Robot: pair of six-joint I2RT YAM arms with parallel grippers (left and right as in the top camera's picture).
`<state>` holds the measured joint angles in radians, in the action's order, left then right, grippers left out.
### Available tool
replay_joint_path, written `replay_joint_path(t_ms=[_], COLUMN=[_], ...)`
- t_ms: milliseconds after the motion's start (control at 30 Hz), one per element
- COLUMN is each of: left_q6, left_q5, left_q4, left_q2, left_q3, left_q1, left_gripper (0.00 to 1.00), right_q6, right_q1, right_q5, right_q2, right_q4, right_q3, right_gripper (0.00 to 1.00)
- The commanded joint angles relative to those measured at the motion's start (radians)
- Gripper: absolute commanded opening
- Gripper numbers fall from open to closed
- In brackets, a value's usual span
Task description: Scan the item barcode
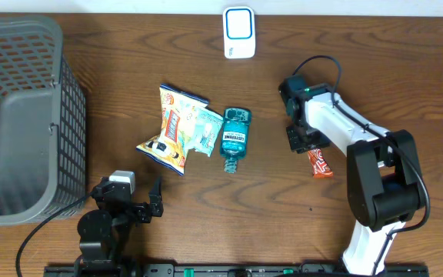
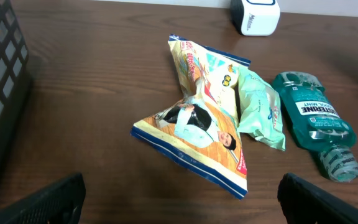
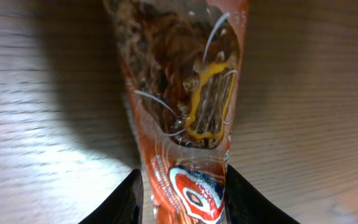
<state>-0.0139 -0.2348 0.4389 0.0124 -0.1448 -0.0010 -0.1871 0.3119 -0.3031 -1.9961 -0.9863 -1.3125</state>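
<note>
The right fingers [image 3: 128, 198] are closing around the snack bar [image 3: 188, 118] lying on the surface [image 3: 303, 112], right of the mouthwash [image 1: 234, 138]. The left fingers [image 2: 48, 199] stand spread near the chip bag [image 2: 197, 124].

I count one mouthwash bottle [image 1: 234, 139], one snack bag [image 1: 174, 128] and one green pouch [image 1: 204, 131] left of that bottle, one candy bar [image 1: 321, 163] right of it, one white scanner [image 1: 239, 32], one gray basket [image 1: 71, 131].

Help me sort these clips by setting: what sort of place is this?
Probably a mock shop checkout set up on a wooden table: a grey shopping basket, a white scanner, and loose groceries such as a snack bag and a mouthwash bottle.
</note>
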Motion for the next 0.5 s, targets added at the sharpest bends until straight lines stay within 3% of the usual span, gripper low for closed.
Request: replay_joint_path(t_ms=[0, 167, 233, 333, 467], left_q6=[0.008, 0.008, 0.008, 0.008, 0.008], left_q5=[-0.008, -0.008, -0.008, -0.008, -0.008], left_q4=[0.018, 0.018, 0.018, 0.018, 0.018], left_q2=[-0.002, -0.002, -0.002, -0.002, -0.002], left_q3=[0.014, 0.014, 0.014, 0.014, 0.014], left_q1=[0.003, 0.003, 0.003, 0.003, 0.003], left_gripper=[0.99, 0.99, 0.99, 0.99, 0.99], right_q6=[-0.052, -0.062, -0.088, -0.089, 0.0], right_q1=[0.036, 0.076, 0.08, 0.072, 0.046], right_q5=[-0.105, -0.196, -0.215, -0.174, 0.135], right_q2=[-0.002, -0.003, -0.003, -0.003, -0.002], right_q4=[0.024, 0.108, 0.148, 0.199, 0.209], right_q3=[0.041, 0.129, 0.174, 0.22, 0.219], right_gripper=[0.36, 0.33, 0.03, 0.01, 0.01])
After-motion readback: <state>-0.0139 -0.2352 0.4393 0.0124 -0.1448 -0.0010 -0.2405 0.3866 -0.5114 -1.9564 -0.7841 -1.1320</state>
